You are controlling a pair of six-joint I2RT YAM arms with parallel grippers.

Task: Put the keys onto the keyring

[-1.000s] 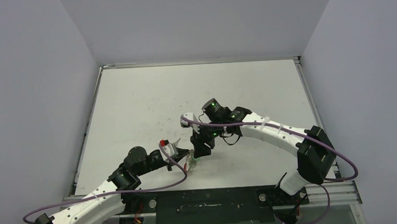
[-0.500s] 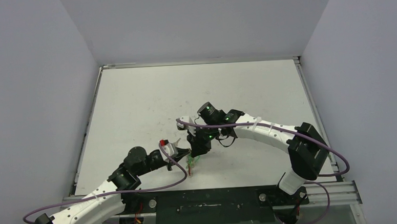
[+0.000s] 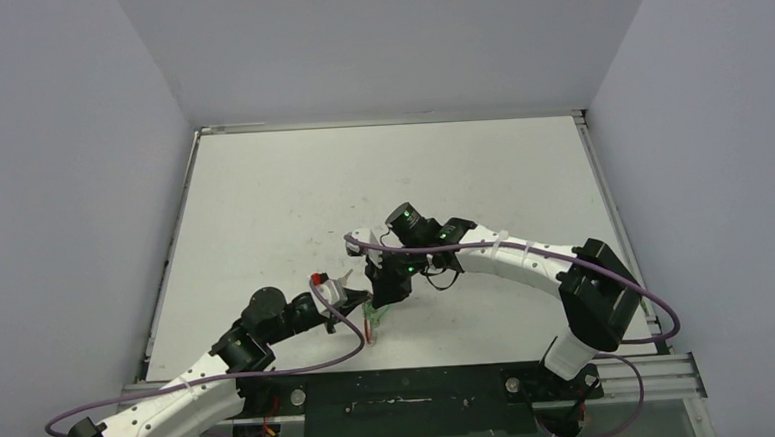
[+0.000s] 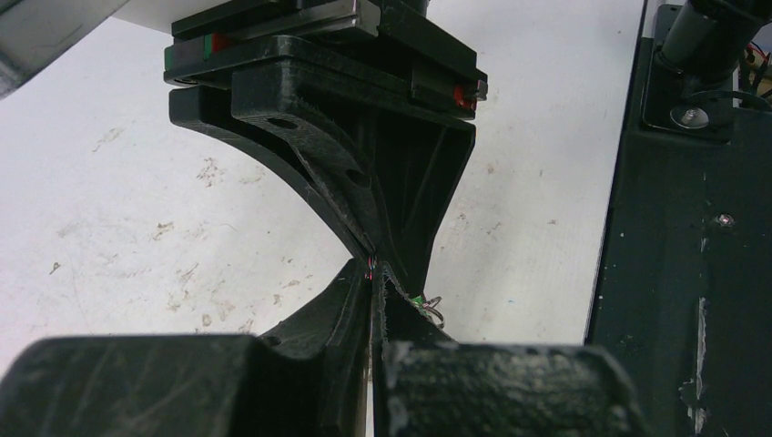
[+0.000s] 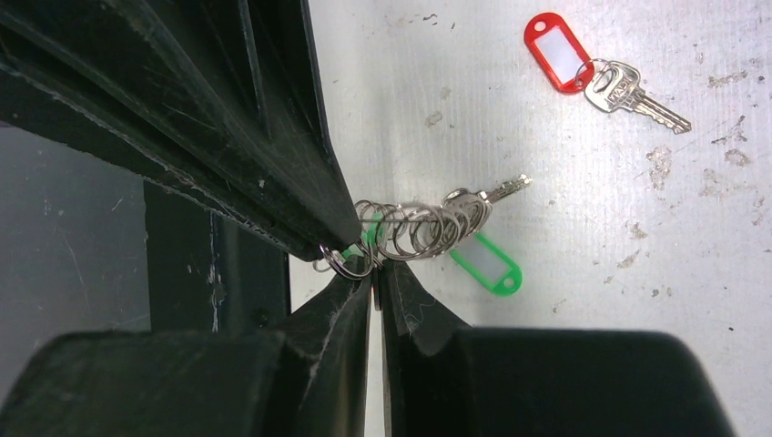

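- From above, the keyring [image 3: 372, 321] is a speck too small to read beneath the left claw [image 3: 364, 306] and the right claw [image 3: 382, 301].
- From the left wrist, only a sliver of its red shows between the fingertips [image 4: 350, 280].
- From the right wrist, its red side is out of sight, and one green tag [image 5: 368, 238] peeks from behind the loops [image 5: 414, 228].
- What the right claw pinches is the keyring.

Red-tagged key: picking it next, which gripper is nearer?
Left. The left gripper lies alongside the red-tagged key; the right gripper stands farther off, its tips at the keyring.
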